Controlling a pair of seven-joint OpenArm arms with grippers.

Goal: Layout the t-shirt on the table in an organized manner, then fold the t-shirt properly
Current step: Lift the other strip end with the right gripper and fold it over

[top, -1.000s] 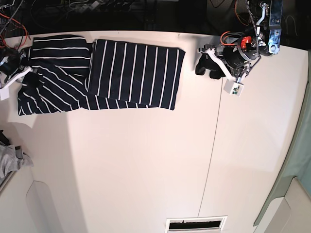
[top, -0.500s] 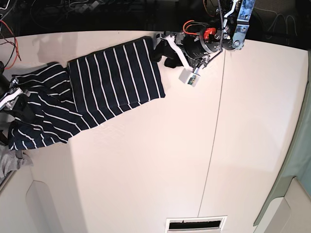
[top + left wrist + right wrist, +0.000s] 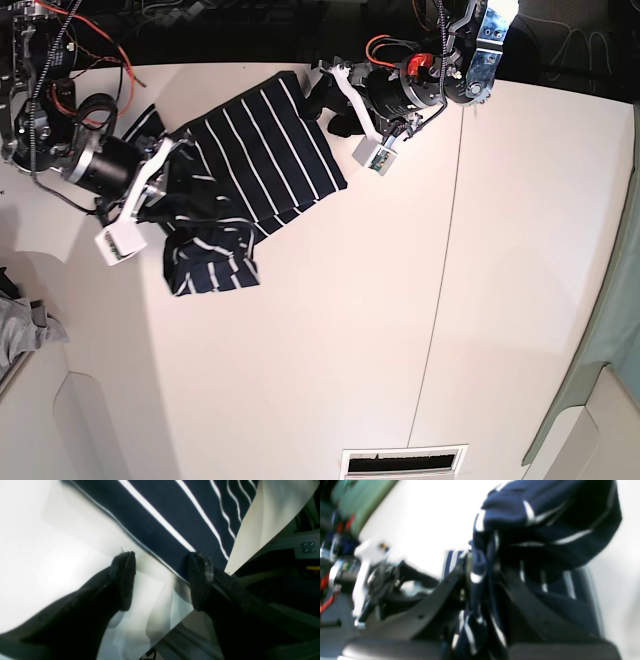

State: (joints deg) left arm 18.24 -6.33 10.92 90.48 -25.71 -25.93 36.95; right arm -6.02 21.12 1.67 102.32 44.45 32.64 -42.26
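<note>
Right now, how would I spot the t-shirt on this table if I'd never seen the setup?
Look at the far left part of the wide white table, between the two arms. The t-shirt lies there bunched, one end pinched in the right gripper. It is dark navy with thin white stripes, unlike the plain grey cloth at the left edge.

The right wrist view was blurred, but the t-shirt (image 3: 545, 522) still showed as a dark bunch with white stripes. The left wrist view cut the shirt off at its top edge. In the base view, the grey cloth (image 3: 22, 335) was cut off by the left edge.
</note>
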